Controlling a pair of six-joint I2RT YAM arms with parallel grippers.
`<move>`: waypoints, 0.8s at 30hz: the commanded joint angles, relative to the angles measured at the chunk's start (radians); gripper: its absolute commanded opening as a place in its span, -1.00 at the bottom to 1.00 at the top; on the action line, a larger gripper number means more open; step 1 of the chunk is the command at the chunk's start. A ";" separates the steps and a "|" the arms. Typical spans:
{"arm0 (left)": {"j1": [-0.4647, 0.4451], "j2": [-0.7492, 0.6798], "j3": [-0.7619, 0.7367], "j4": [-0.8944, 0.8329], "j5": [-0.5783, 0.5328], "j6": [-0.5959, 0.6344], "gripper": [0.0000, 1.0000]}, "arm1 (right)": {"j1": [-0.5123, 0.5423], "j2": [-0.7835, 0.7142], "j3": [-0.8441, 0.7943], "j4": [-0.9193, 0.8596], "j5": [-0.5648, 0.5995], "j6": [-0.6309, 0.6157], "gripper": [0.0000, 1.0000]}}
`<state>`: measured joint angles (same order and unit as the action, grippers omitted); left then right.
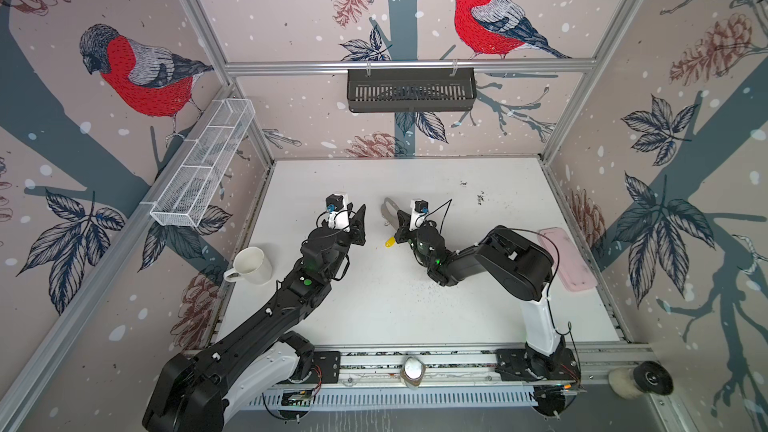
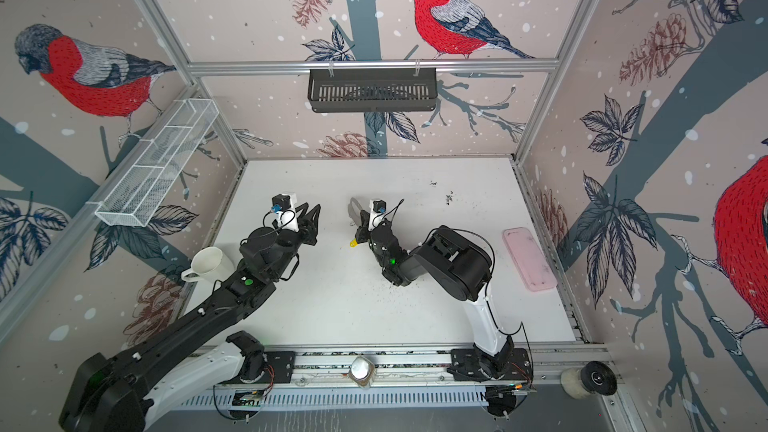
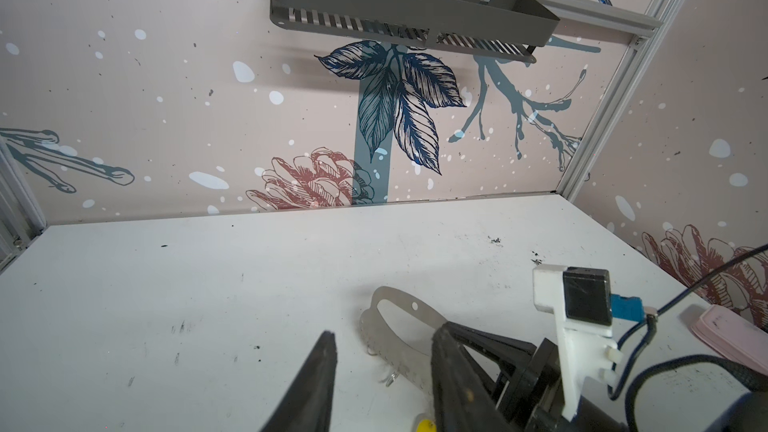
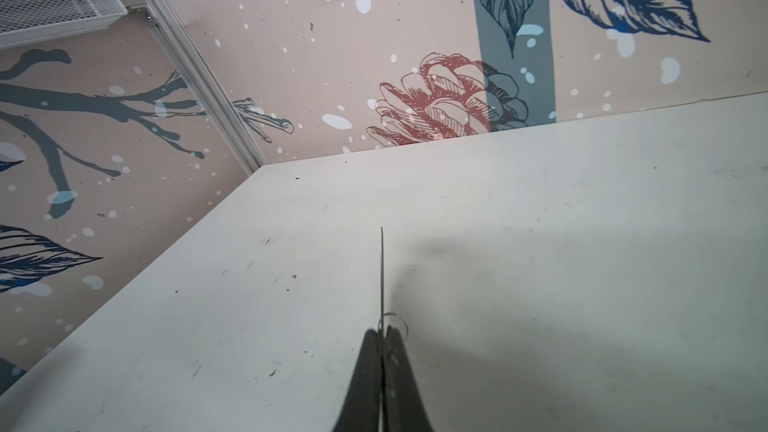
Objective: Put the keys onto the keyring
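My right gripper (image 1: 398, 214) is shut on the keyring (image 1: 388, 206), a thin grey metal plate with a handle cut-out, held on edge above the table. In the right wrist view the plate (image 4: 381, 276) shows edge-on between the shut fingertips (image 4: 390, 336), with a small wire ring beside it. The keys show only as a yellow tag (image 1: 390, 241) just below the plate; its metal part is hidden, and I cannot tell whether it hangs from a ring. My left gripper (image 1: 360, 218) stands open and empty to the plate's left. In the left wrist view its open fingers frame the keyring (image 3: 386, 342) and the tag (image 3: 426, 425).
A white mug (image 1: 249, 265) stands at the table's left edge beside the left arm. A pink flat case (image 1: 567, 259) lies along the right edge. A black slotted basket (image 1: 411, 89) hangs on the back wall and a white mesh basket (image 1: 203, 164) on the left wall.
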<state>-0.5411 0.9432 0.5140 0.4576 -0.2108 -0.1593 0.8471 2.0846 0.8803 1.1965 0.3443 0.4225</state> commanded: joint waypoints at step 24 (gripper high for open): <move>0.001 0.029 0.021 0.016 0.018 -0.013 -0.19 | -0.153 -0.018 -0.085 0.018 -0.026 0.123 -1.00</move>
<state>-0.5411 0.9718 0.5262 0.4576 -0.2050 -0.1608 0.7036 2.0769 0.7990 1.2312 0.3202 0.5274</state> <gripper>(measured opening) 0.406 0.056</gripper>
